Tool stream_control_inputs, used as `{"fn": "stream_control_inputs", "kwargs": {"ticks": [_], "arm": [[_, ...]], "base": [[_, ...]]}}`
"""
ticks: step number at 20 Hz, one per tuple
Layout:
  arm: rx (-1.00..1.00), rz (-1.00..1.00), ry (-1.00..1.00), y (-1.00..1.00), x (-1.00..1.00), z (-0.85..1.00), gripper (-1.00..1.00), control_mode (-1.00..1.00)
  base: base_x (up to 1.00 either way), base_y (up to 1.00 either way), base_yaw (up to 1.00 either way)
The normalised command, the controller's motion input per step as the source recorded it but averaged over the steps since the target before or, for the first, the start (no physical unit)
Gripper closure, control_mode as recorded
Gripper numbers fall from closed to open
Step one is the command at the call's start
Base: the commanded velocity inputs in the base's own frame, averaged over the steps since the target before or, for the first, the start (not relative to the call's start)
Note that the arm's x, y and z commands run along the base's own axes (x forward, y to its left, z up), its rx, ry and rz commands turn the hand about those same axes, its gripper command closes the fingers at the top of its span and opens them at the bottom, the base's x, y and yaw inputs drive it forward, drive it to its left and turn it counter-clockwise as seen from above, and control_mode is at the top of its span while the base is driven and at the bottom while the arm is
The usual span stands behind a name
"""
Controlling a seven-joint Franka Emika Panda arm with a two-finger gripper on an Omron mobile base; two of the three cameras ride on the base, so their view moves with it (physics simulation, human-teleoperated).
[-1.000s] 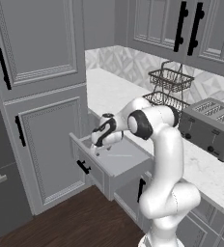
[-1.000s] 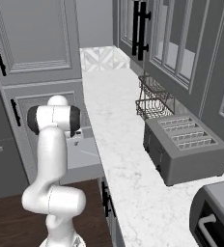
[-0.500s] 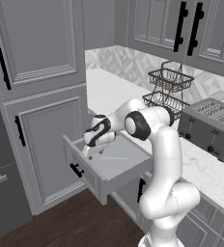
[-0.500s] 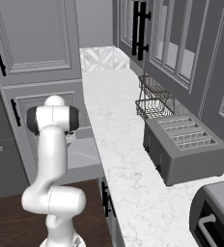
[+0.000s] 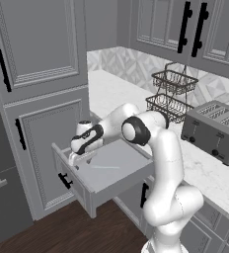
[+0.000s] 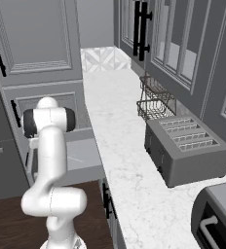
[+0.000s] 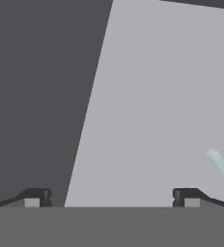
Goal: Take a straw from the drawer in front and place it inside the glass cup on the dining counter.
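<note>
The drawer [image 5: 124, 170] stands pulled out below the worktop, with a plain grey floor and a black bar handle [image 5: 64, 181] on its front panel. A thin pale straw [image 5: 105, 167] lies on that floor. My gripper [image 5: 76, 156] reaches down just inside the front panel, left of the straw, open and empty. In the hand view my gripper [image 7: 110, 198] is spread wide over the drawer floor [image 7: 147, 96], and the pale green straw [image 7: 222, 166] lies off to the right, outside the fingers. The right base view shows the drawer [image 6: 83, 155] behind my arm. The glass cup and dining counter are out of view.
A white marble worktop [image 5: 116, 94] runs above the drawer, carrying a two-tier wire basket [image 5: 173, 91] and a grey toaster [image 5: 217, 131]. Tall grey cabinet doors [image 5: 37, 44] rise on the left. Another dark appliance [image 6: 217, 219] sits at the near right. The floor is dark wood.
The drawer has slid further out toward the front left. My hand has moved with it, down and to the left, staying open.
</note>
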Motion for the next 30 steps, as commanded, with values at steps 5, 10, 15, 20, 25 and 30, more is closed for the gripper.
{"fn": "stream_control_inputs", "kwargs": {"ticks": [5,10,15,20,25,30], "arm": [[-0.09,-0.03,-0.01,-0.57,0.53,0.00,-1.00,-1.00],[-0.05,0.00,0.00,-0.62,0.40,0.00,-1.00,-1.00],[-0.01,0.02,0.00,-0.22,0.00,-0.29,-1.00,-1.00],[-0.02,0.05,0.00,-0.14,0.07,-0.39,-1.00,-1.00],[-0.03,0.13,0.00,-0.09,0.14,-0.46,-1.00,-1.00],[0.00,0.13,0.00,0.00,0.10,-0.34,-1.00,-1.00]], "base": [[0.00,0.00,0.00],[0.00,0.00,0.00],[0.00,0.00,0.00],[0.00,0.00,0.00],[0.00,0.00,0.00],[0.00,0.00,0.00]]}}
